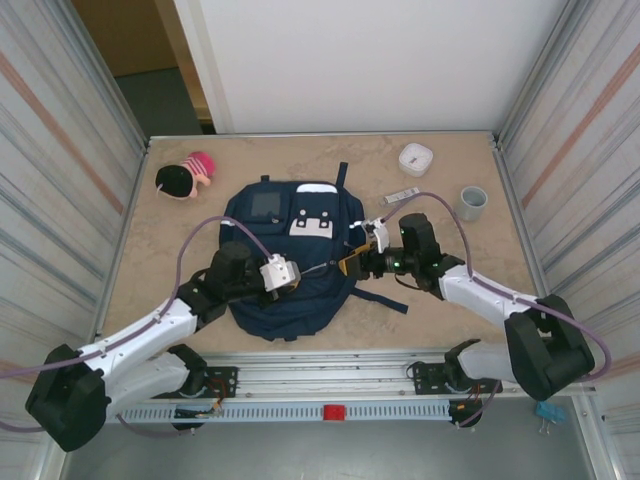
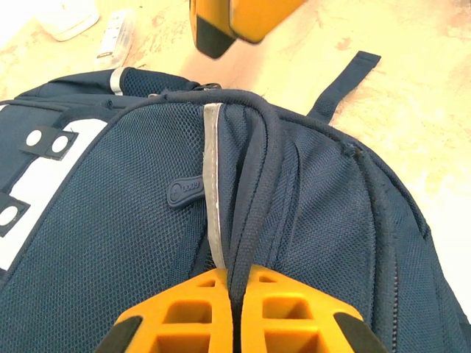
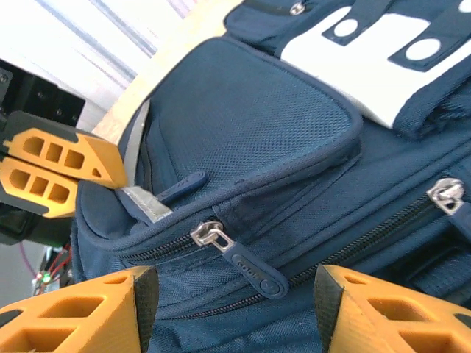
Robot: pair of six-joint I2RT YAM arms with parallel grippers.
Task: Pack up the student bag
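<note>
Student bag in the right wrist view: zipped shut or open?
Shut: the student bag has zipper teeth meshed either side of the slider.

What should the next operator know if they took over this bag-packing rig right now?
Left tool: shut on a raised fabric edge of the student bag, next to its thin pale stripe.
Right tool: open, lined up on a zipper pull, not gripping it.
Bag: flat at mid-table; the zippers seen from the right wrist are closed.
Loose on the table: pink and black toy, white container, grey cup, small flat item.
Done: bag pinned by the left tool.
Left: unzip, load the items, probably zip up.
</note>
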